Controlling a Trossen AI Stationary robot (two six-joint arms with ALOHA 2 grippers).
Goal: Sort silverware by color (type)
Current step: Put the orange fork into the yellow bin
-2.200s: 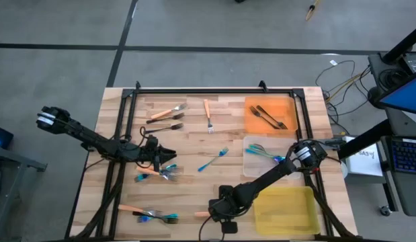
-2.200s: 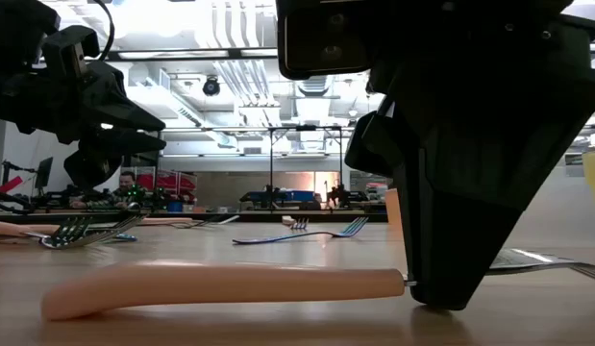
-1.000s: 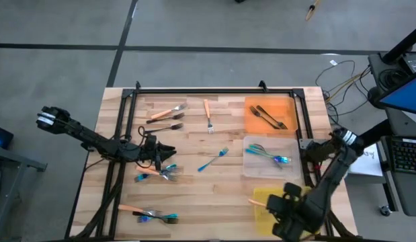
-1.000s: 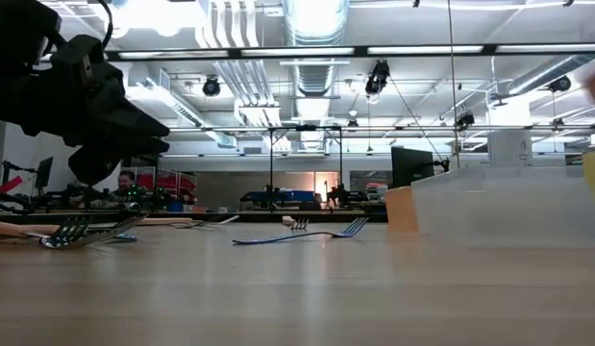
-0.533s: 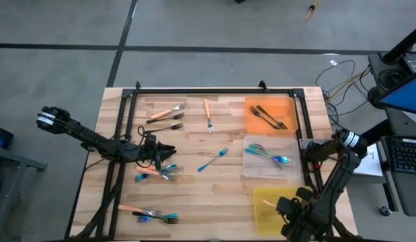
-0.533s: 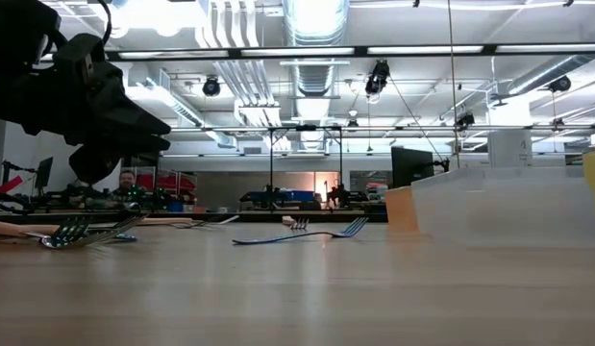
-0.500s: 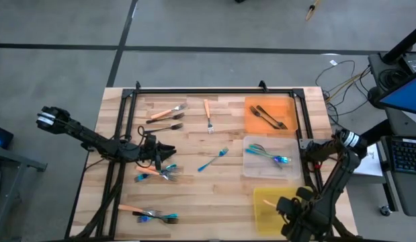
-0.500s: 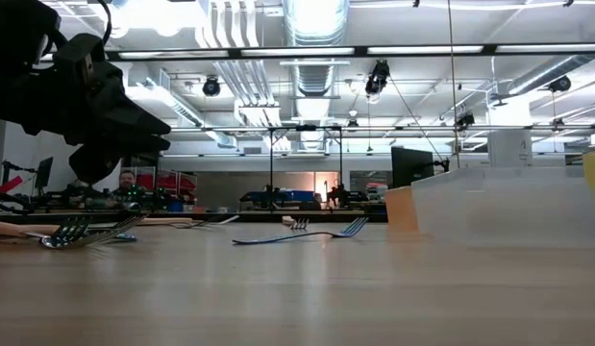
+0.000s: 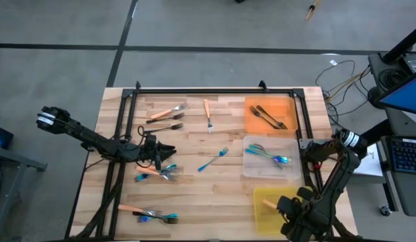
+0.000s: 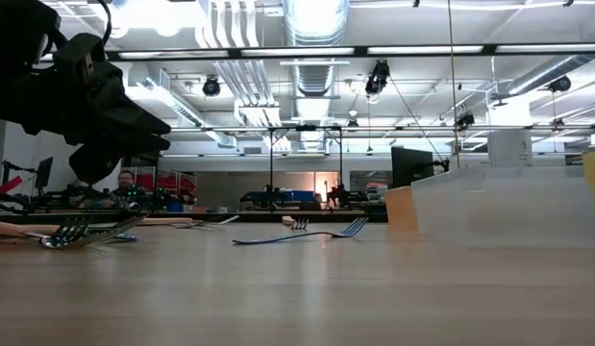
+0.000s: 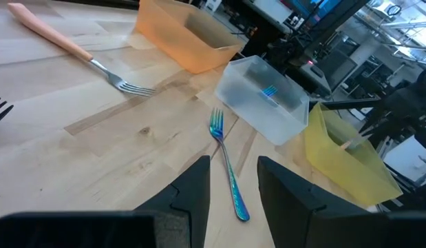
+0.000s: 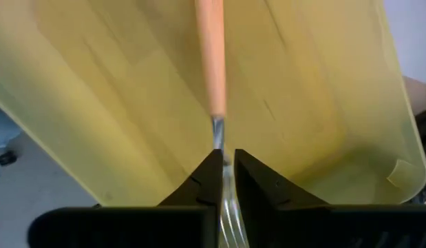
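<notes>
The right gripper (image 12: 225, 165) is pinching an orange fork (image 12: 211, 62) by its silver neck over the yellow tray (image 9: 263, 214), the slim handle pointing into the tray. The left gripper (image 9: 169, 155) is hanging with fingers apart near the table's left side, holding nothing, above a blue fork (image 11: 226, 165).

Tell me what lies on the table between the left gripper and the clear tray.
In the high view, one blue-handled fork lies on bare wood between the left gripper and the clear tray. The left wrist view shows the same fork just past the open fingers.
</notes>
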